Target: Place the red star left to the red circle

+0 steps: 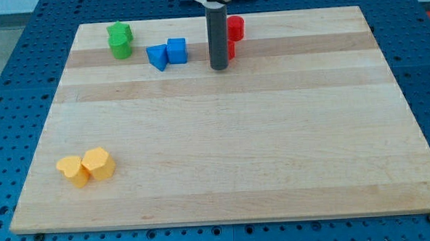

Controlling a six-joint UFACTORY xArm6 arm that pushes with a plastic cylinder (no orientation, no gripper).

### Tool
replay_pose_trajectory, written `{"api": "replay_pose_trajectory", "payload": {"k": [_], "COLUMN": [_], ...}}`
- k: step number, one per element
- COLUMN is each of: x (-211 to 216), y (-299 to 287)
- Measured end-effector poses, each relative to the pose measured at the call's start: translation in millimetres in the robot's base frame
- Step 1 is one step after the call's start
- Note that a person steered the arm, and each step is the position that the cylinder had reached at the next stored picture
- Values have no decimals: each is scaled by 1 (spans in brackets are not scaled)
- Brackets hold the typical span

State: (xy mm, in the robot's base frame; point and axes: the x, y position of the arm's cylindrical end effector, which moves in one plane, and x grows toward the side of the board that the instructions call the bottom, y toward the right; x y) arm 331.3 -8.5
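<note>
My tip [219,67] rests on the board near the view's top centre. Just to its right, a red block [231,49] is mostly hidden behind the rod; its shape cannot be made out. A second red block [235,26], which looks round, stands just above it near the board's top edge. The two red blocks are close together, and I cannot tell whether they touch.
A blue block [156,57] and a blue cube [177,50] sit left of my tip. Two green blocks [120,39] stand at the top left. Two yellow blocks [87,167] lie at the bottom left. The wooden board [231,149] lies on a blue perforated table.
</note>
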Motion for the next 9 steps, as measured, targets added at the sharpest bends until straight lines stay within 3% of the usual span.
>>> {"api": "replay_pose_trajectory", "payload": {"k": [2,3,6,9], "x": [-18,-5,-4,-35], "y": [-15,-17,15,15]}}
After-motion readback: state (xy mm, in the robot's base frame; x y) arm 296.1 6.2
